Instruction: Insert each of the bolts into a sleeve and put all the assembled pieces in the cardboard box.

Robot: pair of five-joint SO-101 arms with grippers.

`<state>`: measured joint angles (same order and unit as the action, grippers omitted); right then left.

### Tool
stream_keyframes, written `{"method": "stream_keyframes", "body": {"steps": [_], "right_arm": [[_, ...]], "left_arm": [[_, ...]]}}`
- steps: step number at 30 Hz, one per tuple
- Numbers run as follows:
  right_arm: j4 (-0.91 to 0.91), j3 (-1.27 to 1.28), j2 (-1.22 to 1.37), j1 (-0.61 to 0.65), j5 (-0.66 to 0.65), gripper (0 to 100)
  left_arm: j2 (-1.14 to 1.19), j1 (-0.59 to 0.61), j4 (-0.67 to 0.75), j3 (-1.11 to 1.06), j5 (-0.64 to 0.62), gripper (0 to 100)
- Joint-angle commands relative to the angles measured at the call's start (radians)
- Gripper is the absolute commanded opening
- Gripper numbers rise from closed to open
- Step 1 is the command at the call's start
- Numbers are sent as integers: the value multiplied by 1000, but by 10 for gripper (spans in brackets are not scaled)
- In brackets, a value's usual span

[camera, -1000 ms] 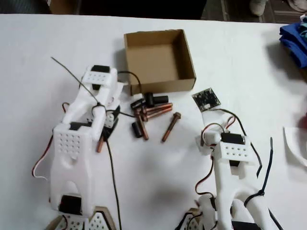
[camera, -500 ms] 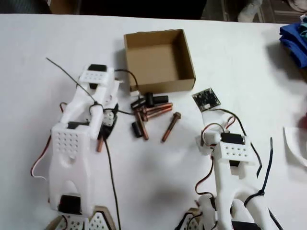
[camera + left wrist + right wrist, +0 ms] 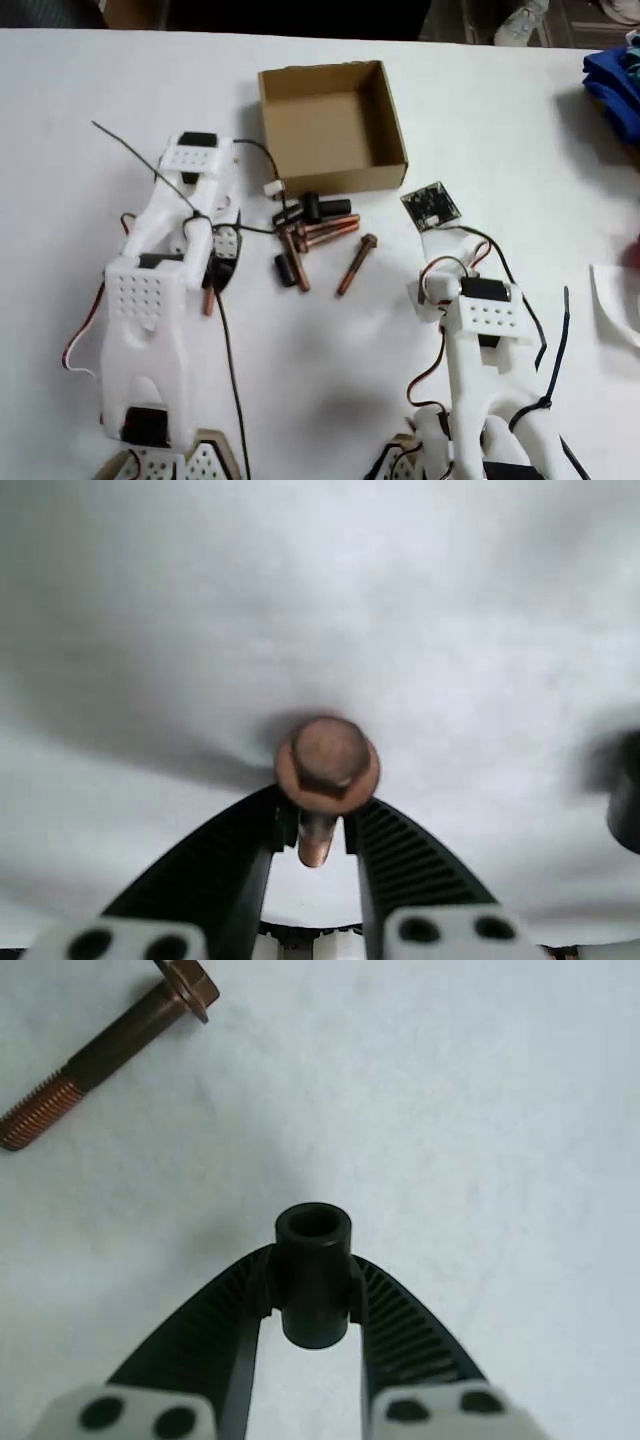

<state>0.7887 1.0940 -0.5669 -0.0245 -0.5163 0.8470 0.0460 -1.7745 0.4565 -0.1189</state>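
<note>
My left gripper (image 3: 320, 825) is shut on a copper bolt (image 3: 327, 763), whose hex head points toward the camera above the white table. In the high view this bolt (image 3: 209, 297) hangs under the left arm, left of the pile. My right gripper (image 3: 313, 1295) is shut on a black sleeve (image 3: 314, 1272) held upright, its bore open toward the camera. A loose copper bolt (image 3: 110, 1050) lies on the table just beyond it. The open cardboard box (image 3: 333, 125) stands behind a pile of bolts and sleeves (image 3: 310, 235), with one bolt (image 3: 356, 264) lying apart to the right.
A blue cloth (image 3: 615, 85) lies at the far right edge and a white curved object (image 3: 610, 310) at the right edge. Black cables trail from both arms across the table. A black sleeve (image 3: 625, 800) shows at the edge of the left wrist view.
The left arm's wrist has shifted slightly to the left with the bolt still in its grip. The right arm has kept still.
</note>
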Motion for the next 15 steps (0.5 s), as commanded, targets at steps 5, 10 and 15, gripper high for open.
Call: {"method": "stream_keyframes", "body": {"steps": [5,10,15], "right_arm": [[-16,-12,-28,-5,0,19],[-16,-12,-28,-5,0,19],[-16,-12,-28,-7,0,19]], "left_arm": [[-31,17,35,94,-9,59],[-31,21,23,94,-8,61],[-31,17,21,94,23,63]]}}
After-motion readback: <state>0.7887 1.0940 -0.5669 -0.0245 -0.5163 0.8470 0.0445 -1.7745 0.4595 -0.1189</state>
